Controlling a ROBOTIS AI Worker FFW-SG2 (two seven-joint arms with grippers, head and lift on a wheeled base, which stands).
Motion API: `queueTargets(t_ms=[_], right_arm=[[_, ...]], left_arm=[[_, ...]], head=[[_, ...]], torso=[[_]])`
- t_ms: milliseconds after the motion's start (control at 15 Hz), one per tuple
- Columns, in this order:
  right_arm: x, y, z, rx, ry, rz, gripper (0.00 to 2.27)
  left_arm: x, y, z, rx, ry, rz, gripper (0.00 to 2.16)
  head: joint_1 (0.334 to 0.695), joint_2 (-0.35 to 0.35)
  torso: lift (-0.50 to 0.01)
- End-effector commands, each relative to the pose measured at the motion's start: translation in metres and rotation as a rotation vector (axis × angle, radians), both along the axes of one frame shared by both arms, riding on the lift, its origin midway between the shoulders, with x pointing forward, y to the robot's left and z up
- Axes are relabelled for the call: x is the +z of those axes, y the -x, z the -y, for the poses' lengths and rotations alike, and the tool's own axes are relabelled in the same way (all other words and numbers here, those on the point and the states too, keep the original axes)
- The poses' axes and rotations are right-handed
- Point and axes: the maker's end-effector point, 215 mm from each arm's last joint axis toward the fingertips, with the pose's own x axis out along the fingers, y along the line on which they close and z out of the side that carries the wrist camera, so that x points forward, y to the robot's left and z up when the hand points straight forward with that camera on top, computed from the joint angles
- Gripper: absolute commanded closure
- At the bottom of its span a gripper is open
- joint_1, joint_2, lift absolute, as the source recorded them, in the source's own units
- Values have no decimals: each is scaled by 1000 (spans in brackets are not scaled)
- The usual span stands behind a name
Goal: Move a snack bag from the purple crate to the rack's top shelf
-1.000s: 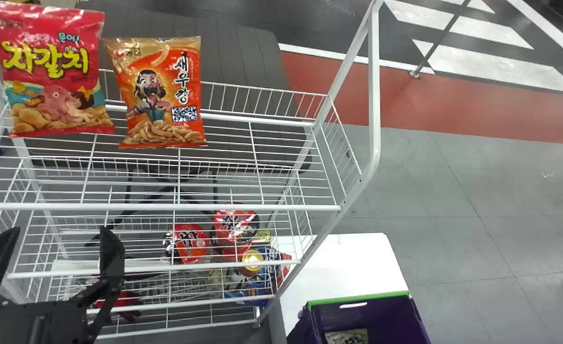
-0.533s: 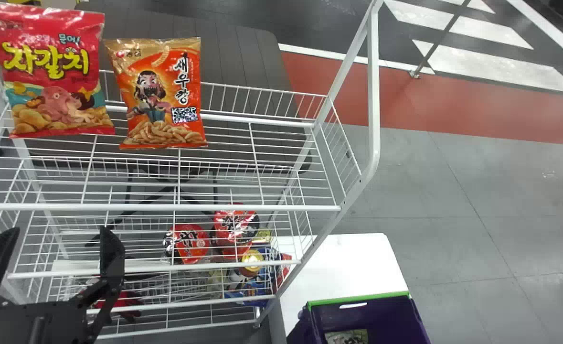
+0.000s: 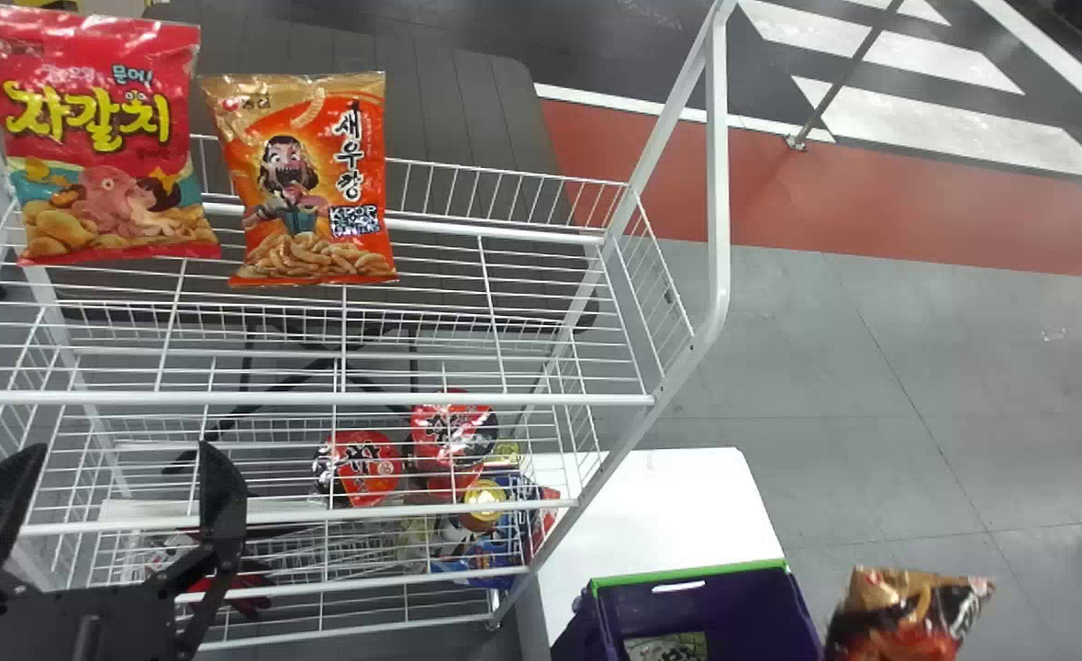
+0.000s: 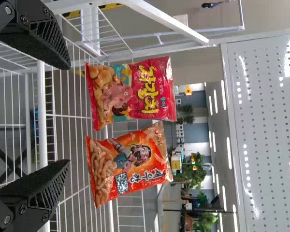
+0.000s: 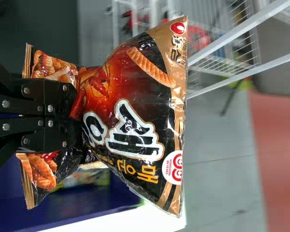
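The rack point(image 3: 621, 450) is standing on the left, and the step in hand is likely carrying the bag point(image 5: 130, 111) to its top shelf point(image 3: 344, 330); rising well first, then swinging left and far, is probably serving best. The near rail point(image 3: 228, 397) is asking for clearance under the bag's low end, and the end post point(image 3: 719, 184) is calling for a path over or around it. Open room is lying between the orange bag point(image 3: 306, 174) and the shelf's right end, with the red bag point(image 3: 105, 138) standing farther left. The crate point(image 3: 742, 606) is sitting near, the bag showing just right of it. The left gripper point(image 3: 120, 459) is waiting spread at near left. The right gripper point(image 5: 70, 115) is pinching the bag's crumpled waist, so slow turning and upright lowering are likely keeping it from slipping.
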Motion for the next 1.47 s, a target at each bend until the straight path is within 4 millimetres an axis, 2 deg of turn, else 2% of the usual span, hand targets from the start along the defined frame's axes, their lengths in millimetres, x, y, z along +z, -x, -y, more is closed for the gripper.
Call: queueTargets(t_ms=[0,133,267,400,800,933,1067,1200,1333,1400], right_arm=[[39,-42,-28,10,-15,110,2135],[67,-69,-48,-2,-51,147,2135],[95,-87,-71,-17,-85,172,2138],[120,-109,-100,-31,-138,198,2135],[191,-155,-187,0,-234,293,2135],[204,-177,-213,59,-213,327,2135],[214,-192,-248,143,-235,349,2135],[216,-212,-271,170,-193,359,2135],[229,-237,-297,199,-142,392,2135],[226,-248,-304,196,-113,387,2135]], left_arm=[[4,1,1,-5,1,5,137],[5,2,1,-7,0,7,137],[3,4,0,-10,-4,3,137],[1,7,0,-11,-3,-2,137],[1,12,1,-7,-10,1,137],[-2,13,1,-8,-11,-4,137],[-3,13,2,-8,-13,-6,137],[-5,13,1,-8,-14,-8,137],[-5,13,1,-8,-14,-8,137],[-5,13,1,-9,-15,-6,137]], head=[[695,-350],[695,-350],[695,-350],[695,-350],[695,-350],[695,-350],[695,-350],[695,-309],[695,-272],[695,-249]], torso=[[0],[0],[0],[0],[0],[0],[0],[0],[0],[0]])
